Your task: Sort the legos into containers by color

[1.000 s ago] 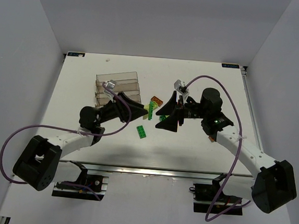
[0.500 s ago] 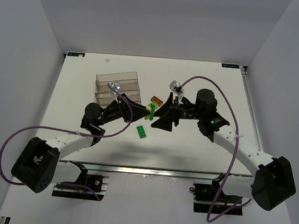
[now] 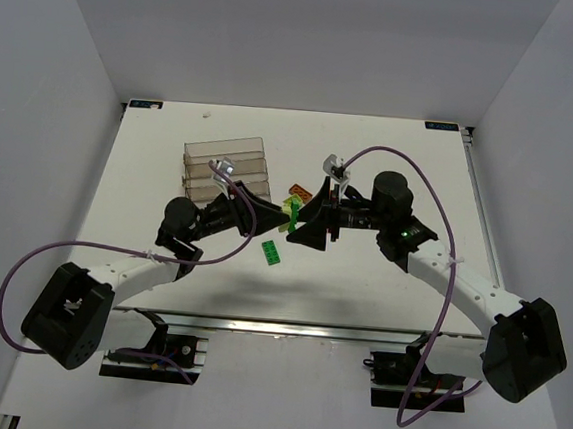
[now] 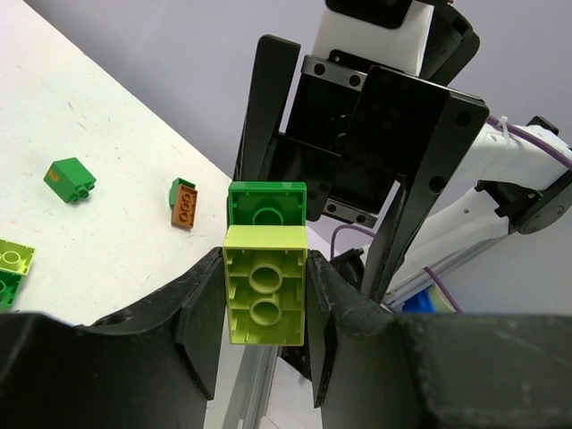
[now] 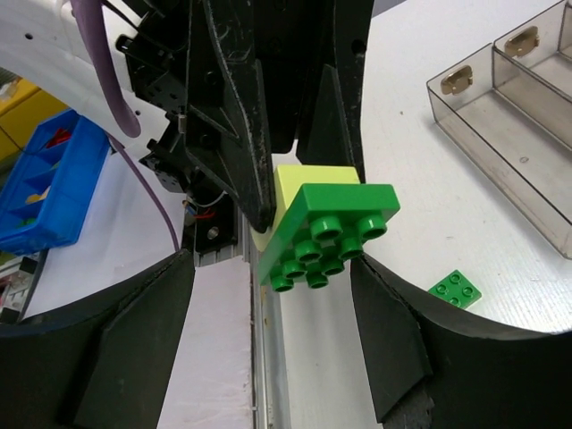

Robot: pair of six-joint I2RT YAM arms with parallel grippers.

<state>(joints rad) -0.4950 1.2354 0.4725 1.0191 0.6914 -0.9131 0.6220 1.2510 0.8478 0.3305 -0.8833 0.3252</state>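
Note:
My left gripper [image 4: 264, 315] is shut on a lime brick [image 4: 264, 284], which it holds above the table. A dark green brick [image 4: 266, 204] is stuck to the lime brick's far end. My right gripper [image 5: 271, 264] is open, its jaws standing either side of that green brick [image 5: 331, 234]; the right pad is close to the studs and the left pad is well clear. In the top view the two grippers meet nose to nose at the lime brick [image 3: 289, 212]. The clear containers [image 3: 226, 164] stand behind and to the left.
On the table lie an orange brick [image 3: 300, 191], a flat green plate [image 3: 272, 252], a small green brick [image 4: 70, 179] and a lime plate [image 4: 11, 266]. A blue bin [image 5: 45, 179] sits beyond the table edge.
My right gripper has moved left until its jaws are around the green brick, and they have narrowed a little. The left gripper has edged forward with the lime brick.

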